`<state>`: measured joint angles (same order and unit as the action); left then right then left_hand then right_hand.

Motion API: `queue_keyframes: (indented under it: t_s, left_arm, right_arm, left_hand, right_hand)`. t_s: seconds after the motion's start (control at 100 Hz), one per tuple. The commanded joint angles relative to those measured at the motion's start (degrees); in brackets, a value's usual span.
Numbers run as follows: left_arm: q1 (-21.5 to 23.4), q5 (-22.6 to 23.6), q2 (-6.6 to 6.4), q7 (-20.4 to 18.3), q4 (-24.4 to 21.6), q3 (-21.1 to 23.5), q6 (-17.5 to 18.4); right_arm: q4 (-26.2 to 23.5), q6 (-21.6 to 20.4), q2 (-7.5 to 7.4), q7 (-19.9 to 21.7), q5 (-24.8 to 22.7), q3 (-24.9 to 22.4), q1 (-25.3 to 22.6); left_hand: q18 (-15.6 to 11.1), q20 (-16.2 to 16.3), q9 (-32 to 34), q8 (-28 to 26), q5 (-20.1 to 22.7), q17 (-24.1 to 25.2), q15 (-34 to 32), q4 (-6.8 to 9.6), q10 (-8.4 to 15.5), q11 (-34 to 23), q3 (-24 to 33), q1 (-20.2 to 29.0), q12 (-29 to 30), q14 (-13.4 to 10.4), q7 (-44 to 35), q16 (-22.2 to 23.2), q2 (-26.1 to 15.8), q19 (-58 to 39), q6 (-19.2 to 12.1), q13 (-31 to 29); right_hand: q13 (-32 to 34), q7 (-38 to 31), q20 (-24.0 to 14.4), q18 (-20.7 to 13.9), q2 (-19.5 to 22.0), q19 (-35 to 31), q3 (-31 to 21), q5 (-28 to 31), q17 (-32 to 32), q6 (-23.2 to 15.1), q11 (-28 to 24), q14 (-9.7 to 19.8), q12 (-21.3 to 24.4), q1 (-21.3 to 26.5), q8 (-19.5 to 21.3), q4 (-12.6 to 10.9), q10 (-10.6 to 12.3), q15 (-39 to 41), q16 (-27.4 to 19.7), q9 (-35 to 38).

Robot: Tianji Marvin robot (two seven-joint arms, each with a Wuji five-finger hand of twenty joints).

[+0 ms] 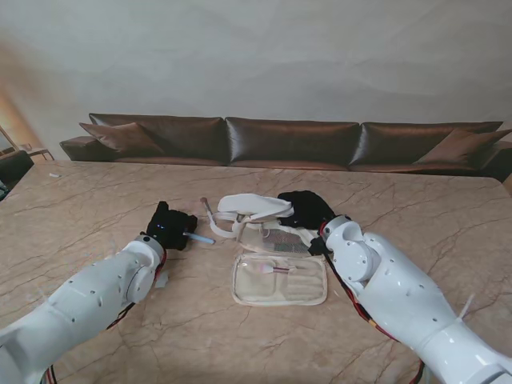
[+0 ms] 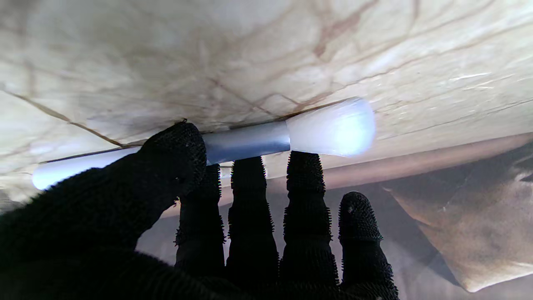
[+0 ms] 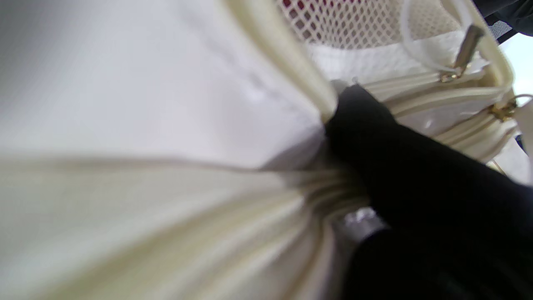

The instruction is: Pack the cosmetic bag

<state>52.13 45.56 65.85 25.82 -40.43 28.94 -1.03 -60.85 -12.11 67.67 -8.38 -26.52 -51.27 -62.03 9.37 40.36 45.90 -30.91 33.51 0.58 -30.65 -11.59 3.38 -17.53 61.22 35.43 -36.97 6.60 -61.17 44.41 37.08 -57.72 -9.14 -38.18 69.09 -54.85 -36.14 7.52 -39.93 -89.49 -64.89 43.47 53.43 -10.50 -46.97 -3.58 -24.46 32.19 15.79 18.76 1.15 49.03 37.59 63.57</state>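
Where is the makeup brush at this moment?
In the stand's view the makeup brush is left of the open cosmetics bag, on the table, with the left hand on its handle.

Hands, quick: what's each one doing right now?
Left hand: shut on the makeup brush.
Right hand: shut on the cosmetics bag edge.

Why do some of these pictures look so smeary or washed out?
Right wrist view: cosmetics bag sits too close, so its cream fabric blurs. Left wrist view: the makeup brush head glares white. Stand view: evenly lit and sharp.
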Motion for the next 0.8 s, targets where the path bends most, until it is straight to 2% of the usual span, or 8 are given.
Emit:
queue_keyframes:
  t_s: [0.0,0.07,0.15,0.2,0.23,0.42,0.64,0.79]
  left_arm:
    - [3.3,0.2,-0.37,-1.4,3.0,-2.3,0.0]
    - [4.1,0.7,-0.63,-0.9,2.4,-1.2,0.0]
    - [5.3,1.6,-1.18,-0.4,1.4,0.5,-0.1]
    - [5.7,2.1,-1.43,0.2,1.2,1.3,0.2]
    - [6.1,2.5,-1.70,0.4,0.8,2.0,0.4]
    - [7.6,4.0,-2.61,1.6,0.2,4.9,1.3]
    - [8.9,4.4,-3.03,0.6,-0.9,7.8,1.6]
    - [9.2,4.2,-2.89,1.1,-0.6,8.6,1.5]
  right_arm:
    - [-0.5,-0.1,0.42,-0.1,0.0,0.1,-0.4]
    - [-0.4,-0.1,0.49,-0.3,0.1,0.2,-0.4]
    - [-0.4,-0.2,0.53,-0.4,0.2,0.3,-0.4]
    - [-0.4,-0.2,0.54,-0.4,0.2,0.3,-0.5]
    - [-0.4,-0.2,0.55,-0.4,0.2,0.3,-0.5]
    - [-0.5,-0.4,0.55,-0.5,0.1,0.4,-0.5]
    - [-0.9,-0.2,0.47,-0.4,0.0,0.3,-0.8]
    - [-1.3,0.0,0.38,-0.3,0.0,0.0,-1.1]
  left_hand:
    - [1.0,0.9,10.8,0.2,7.2,0.5,-0.4,-2.75,3.2,-7.9,-2.6,-1.1,-4.4,0.6,-1.8,1.0,3.2,0.2,-6.6,-1.0]
    - [1.0,0.7,8.0,1.6,5.0,0.8,0.6,-2.63,3.3,-7.0,-2.5,-0.8,-4.2,0.4,0.4,0.9,2.8,1.0,-5.8,0.4]
    - [0.7,0.6,0.8,5.8,1.8,1.6,3.1,-2.28,3.1,-9.4,-0.4,-2.7,5.4,0.1,7.7,-0.1,2.4,2.6,-1.7,3.2]
    - [0.7,0.6,-3.2,7.2,0.5,2.3,4.4,2.73,2.4,-8.4,3.2,-7.2,8.2,0.1,15.6,-1.0,-0.8,3.5,2.2,5.7]
    - [0.7,0.5,-5.6,8.0,-0.9,2.8,5.2,4.00,1.8,-7.6,3.2,-8.0,9.2,0.2,20.4,-1.6,-0.8,4.0,3.7,7.3]
    - [0.2,-2.0,-20.4,12.2,-6.1,3.8,8.3,3.73,-1.4,-3.9,2.7,-9.3,14.5,0.6,32.8,-4.7,0.5,9.9,5.2,20.1]
    - [0.2,-2.4,-21.4,11.6,-4.5,3.6,7.6,3.57,-1.7,-4.1,2.7,-9.6,15.4,0.6,31.5,-5.5,0.3,11.8,4.5,21.2]
    - [0.4,-0.9,-19.0,5.8,-1.6,3.7,6.7,3.14,-1.5,-5.4,2.6,-9.7,15.0,0.5,20.1,-5.9,0.2,10.6,0.8,19.7]
  right_hand:
    - [6.2,-5.2,-1.7,-1.0,5.8,-6.4,-3.2,3.0,3.2,-7.0,-2.1,2.3,-0.4,4.7,0.0,-1.0,0.5,5.0,1.0,2.2]
    - [6.2,-5.2,-1.7,-1.1,5.8,-6.4,-3.2,3.0,3.2,-7.0,-2.1,2.3,-0.4,4.7,0.0,-1.0,0.5,5.1,1.0,2.2]
    - [6.2,-5.2,-1.7,-1.1,5.8,-6.4,-3.2,3.0,3.2,-7.1,-2.1,2.3,-0.4,4.6,-0.1,-1.0,0.5,5.1,1.0,2.2]
    - [6.2,-5.2,-1.7,-1.1,5.8,-6.4,-3.2,3.0,3.2,-7.0,-2.1,2.3,-0.4,4.6,-0.1,-1.0,0.5,5.1,1.0,2.3]
    - [6.2,-5.2,-1.7,-1.1,5.8,-6.4,-3.2,3.0,3.2,-7.0,-2.1,2.3,-0.4,4.7,-0.1,-1.0,0.5,5.2,1.0,2.3]
    - [6.2,-5.1,-1.7,-1.1,5.8,-6.5,-3.2,2.9,3.3,-7.0,-2.1,2.3,-0.4,4.7,-0.1,-1.0,0.5,5.3,1.0,2.3]
    - [6.3,-5.2,-1.7,-1.1,5.8,-6.6,-3.2,3.0,3.4,-6.9,-2.1,2.3,-0.4,4.7,-0.1,-1.0,0.5,5.6,1.1,2.3]
    - [6.3,-5.2,-1.7,-1.1,5.8,-6.6,-3.2,3.0,3.5,-6.8,-2.2,2.3,-0.4,4.6,-0.1,-1.0,0.4,5.7,1.1,2.3]
